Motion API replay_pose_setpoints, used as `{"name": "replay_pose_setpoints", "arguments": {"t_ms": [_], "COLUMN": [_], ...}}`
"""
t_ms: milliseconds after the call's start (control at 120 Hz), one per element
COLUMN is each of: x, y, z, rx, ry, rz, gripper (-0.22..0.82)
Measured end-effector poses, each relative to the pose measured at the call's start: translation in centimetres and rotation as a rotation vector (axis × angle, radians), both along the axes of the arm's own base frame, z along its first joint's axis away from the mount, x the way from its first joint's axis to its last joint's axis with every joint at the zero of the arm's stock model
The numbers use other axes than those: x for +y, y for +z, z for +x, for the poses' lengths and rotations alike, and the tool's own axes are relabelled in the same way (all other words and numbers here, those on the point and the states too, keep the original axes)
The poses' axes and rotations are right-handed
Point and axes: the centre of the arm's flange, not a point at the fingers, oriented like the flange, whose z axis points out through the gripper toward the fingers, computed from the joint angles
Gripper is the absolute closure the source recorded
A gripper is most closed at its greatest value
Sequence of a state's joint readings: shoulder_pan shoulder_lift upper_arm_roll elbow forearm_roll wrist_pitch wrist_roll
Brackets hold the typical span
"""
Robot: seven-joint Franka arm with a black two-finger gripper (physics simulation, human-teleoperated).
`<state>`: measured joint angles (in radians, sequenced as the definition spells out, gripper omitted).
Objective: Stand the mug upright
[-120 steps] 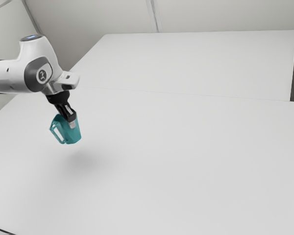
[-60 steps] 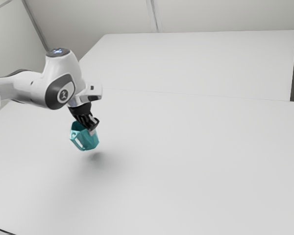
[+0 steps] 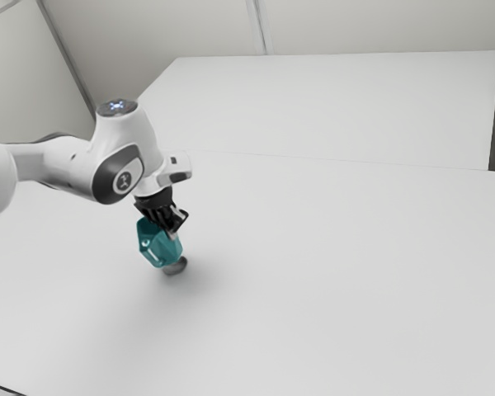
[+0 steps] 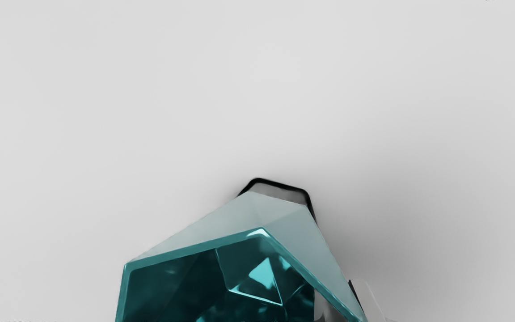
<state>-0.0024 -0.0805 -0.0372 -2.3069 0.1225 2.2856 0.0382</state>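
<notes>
Mug status: the teal faceted mug (image 3: 165, 247) is held by the gripper (image 3: 172, 234) in a tilted pos., i.e. not upright. In the ext. view, its opening is directed up & toward the exterior view's left, w/ the base angled down toward the exterior view's right. Fingers (image 4: 366, 297): pinched on the mug's side wall, one inside the opening, one outside. In the wrist view, the rim and the dark interior facets are turned toward the hand cam.; the base is pointed away from it, toward the desk (image 3: 338, 280).

A dark shadow (image 3: 176, 267) is cast on the desk just by the base; base/desk contact cannot be confirmed. The white arm (image 3: 66, 162) is extended from the exterior view's left, w/ the hand positioned above the mug.
</notes>
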Motion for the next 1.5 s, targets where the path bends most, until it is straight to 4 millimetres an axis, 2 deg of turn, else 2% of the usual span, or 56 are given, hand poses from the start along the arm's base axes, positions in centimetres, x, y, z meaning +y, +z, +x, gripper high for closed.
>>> {"name": "replay_pose_setpoints", "arguments": {"t_ms": [292, 392, 633, 742, 875, 1033, 1225, 1392, 1500], "x": [-0.8, -1.1, -1.6, -2.0, -2.9, -3.0, -2.5, -2.0, -1.8], "y": [-2.0, -2.1, -1.7, -0.6, 1.7, 5.9, 11.6, 17.1, 19.9], "z": [0.3, 0.4, 0.5, 0.6, 1.1, 2.5, 4.1, 4.9, 5.3], "rx": [0.016, 0.009, -0.008, -0.031, -0.059, -0.052, -0.023, -0.009, 0.005], "ry": [0.054, 0.066, 0.085, 0.090, 0.087, 0.110, 0.139, 0.161, 0.169], "rz": [-0.006, -0.008, -0.019, -0.028, -0.038, -0.049, -0.049, -0.048, -0.047], "gripper": [0.78, 0.78, 0.50, 0.42, 0.25, 0.13, 0.07, 0.04, 0.03]}}
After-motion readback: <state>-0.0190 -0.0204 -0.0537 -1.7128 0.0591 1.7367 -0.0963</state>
